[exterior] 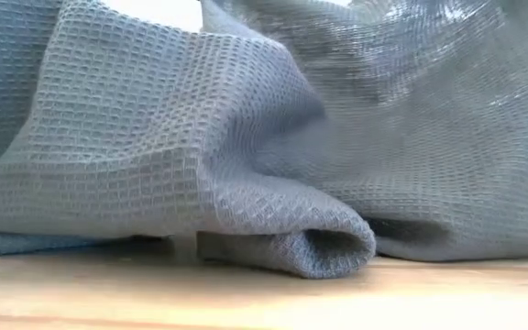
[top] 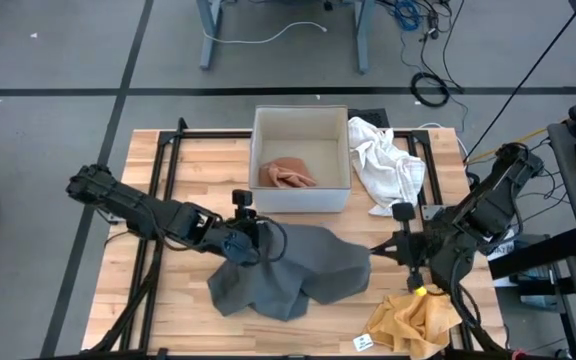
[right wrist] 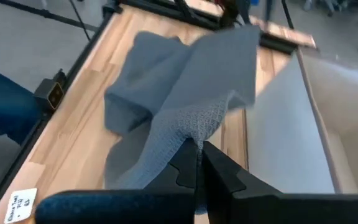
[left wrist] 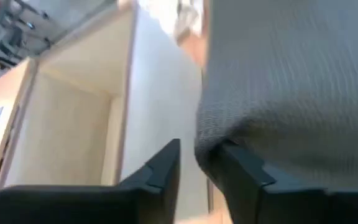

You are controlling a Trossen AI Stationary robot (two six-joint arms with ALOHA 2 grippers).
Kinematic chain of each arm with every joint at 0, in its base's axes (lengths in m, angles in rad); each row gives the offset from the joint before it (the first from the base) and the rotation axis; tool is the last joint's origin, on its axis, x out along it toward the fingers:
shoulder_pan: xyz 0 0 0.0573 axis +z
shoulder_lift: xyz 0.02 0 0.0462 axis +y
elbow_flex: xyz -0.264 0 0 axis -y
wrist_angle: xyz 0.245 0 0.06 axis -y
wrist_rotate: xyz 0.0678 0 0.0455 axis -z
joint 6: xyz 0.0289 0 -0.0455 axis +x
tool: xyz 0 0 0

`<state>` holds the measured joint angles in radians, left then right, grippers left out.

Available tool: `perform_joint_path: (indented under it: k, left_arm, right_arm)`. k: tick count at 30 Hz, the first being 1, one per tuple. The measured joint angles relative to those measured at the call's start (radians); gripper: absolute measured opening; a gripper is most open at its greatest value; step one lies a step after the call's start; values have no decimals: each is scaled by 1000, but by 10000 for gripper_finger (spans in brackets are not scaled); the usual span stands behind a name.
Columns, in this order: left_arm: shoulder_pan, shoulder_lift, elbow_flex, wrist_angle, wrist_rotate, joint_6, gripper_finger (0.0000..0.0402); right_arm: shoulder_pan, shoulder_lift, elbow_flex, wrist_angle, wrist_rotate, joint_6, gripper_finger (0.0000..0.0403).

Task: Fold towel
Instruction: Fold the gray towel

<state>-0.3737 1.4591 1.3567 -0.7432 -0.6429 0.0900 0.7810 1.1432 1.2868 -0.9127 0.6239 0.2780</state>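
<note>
A grey waffle-weave towel (top: 293, 272) lies bunched on the wooden table (top: 183, 320), its upper edge raised between my two grippers. It fills the low view, where a rolled fold (exterior: 333, 247) rests on the tabletop. My left gripper (top: 251, 243) is at the towel's upper left part, open, with the towel's edge (left wrist: 211, 144) at its fingertips. My right gripper (top: 380, 250) is at the towel's right end, shut on it. My left gripper has its fingers apart. The towel's edge (left wrist: 219, 140) lies against one finger (left wrist: 244, 169) and hangs over the gap. Whether the other finger touches the cloth, I cannot tell. My right gripper pinches the towel's right end (right wrist: 194, 134) between its two shut fingers, slanting down from the table's right side. One layer or several, I cannot tell. The cloth rises from the table to the fingers in a ridge, and the rest (right wrist: 135, 106) lies on the wood.
A white open box (top: 348, 150) with a pinkish cloth (top: 286, 174) inside stands just behind the towel. A white cloth (top: 388, 165) lies to its right, and a yellow cloth (top: 416, 320) near the front right. Black frame rails (top: 163, 180) run along the table's left.
</note>
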Motion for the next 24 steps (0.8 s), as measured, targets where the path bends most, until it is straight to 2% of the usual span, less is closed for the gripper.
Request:
perform_joint_path:
  k: [4, 8, 12, 17, 21, 24]
  left_arm:
    - [-8, -1, 0, 166, 6, 70, 159]
    - [-12, -1, 0, 369, 99, 178, 183]
    - [-5, -1, 0, 520, 182, 242, 190]
    - [24, -1, 0, 540, 227, 245, 191]
    - [63, 22, 1, 570, 423, 180, 191]
    - [84, 72, 1, 603, 485, 166, 191]
  right_arm:
    - [-25, 27, 0, 19, -3, -45, 0]
    - [-61, 51, 0, 20, -49, -63, 0]
    - [-83, 73, 0, 28, -52, -92, 0]
    - [-95, 83, 0, 56, -54, -134, 0]
    - [-95, 83, 0, 122, -54, -204, 0]
    - [-105, 83, 0, 172, -71, -259, 0]
